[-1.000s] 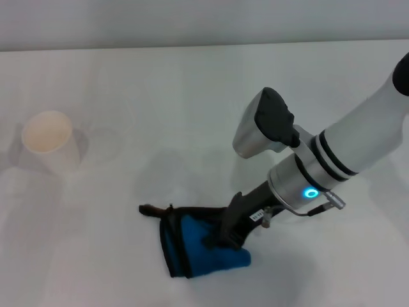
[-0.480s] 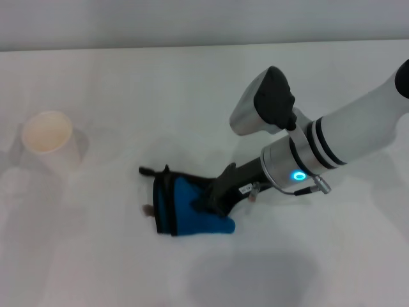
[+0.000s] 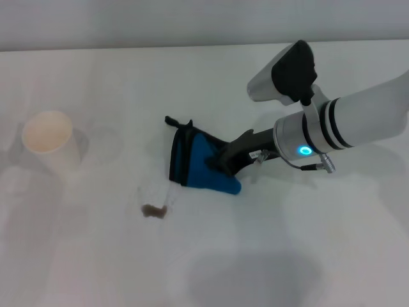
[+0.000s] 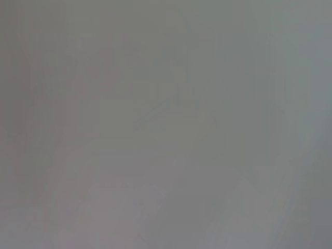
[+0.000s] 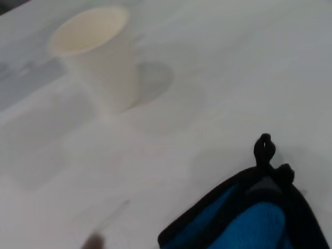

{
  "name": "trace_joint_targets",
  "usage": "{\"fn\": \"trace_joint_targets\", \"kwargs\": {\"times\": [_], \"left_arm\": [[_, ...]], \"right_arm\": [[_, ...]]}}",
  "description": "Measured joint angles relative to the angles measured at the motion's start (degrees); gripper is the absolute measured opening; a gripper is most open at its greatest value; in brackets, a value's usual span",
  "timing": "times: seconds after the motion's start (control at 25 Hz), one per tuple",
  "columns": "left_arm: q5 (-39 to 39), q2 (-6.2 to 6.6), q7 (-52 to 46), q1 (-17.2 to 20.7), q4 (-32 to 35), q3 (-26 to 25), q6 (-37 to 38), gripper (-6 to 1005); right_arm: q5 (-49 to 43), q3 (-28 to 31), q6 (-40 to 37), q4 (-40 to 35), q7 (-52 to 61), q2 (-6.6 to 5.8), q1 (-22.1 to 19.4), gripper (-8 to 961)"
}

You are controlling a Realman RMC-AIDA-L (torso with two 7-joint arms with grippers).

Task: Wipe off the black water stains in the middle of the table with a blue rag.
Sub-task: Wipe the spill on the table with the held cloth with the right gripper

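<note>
1. The wide, plain white matte table (image 3: 307, 256) fills almost the whole head view; its far edge runs straight across the top of that view, against a pale grey wall.
2. Open white surface lies on every side of the work: a broad bare stretch toward the robot, and more between the rag and the far edge.
3. The right gripper (image 3: 220, 160), dark and slim at the end of a white arm with a glowing blue ring, reaches in from the right and lies low over the table near its middle.
4. Its jaws are pressed together on the small bright blue rag with black edging (image 3: 195, 163), which sits on the table surface with its short black loop pointing to the left.
5. In the right wrist view the same blue rag (image 5: 249, 223) shows its black hem and the upright loop, with bare table beyond it.
6. What shows of the black water stains (image 3: 153, 210) is one small brown-black blotch, on the robot's near left of the rag and apart from it; a faint pale streak runs from it up toward the rag.
7. A white paper cup (image 3: 50, 142) stands upright at the left side of the table, well apart from both rag and blotch; the right wrist view shows this cup (image 5: 98, 57) with open table between it and the rag.
8. The left gripper appears in no view; the left wrist view shows only a blank grey field.
</note>
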Motion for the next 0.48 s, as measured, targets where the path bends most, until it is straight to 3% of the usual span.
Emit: {"fn": "trace_joint_targets", "kwargs": {"times": [0.2,0.48], "left_arm": [[0.00,0.00,0.00,-0.16,0.09,0.03,0.00,875],[0.00,0.00,0.00,-0.54,-0.07,0.02,0.00,876]], "right_arm": [[0.53,0.22,-1.32,0.69,0.02,0.29,0.00,84],[6.26,-8.87,-0.90,0.37,-0.10,0.32,2.14,84]]}}
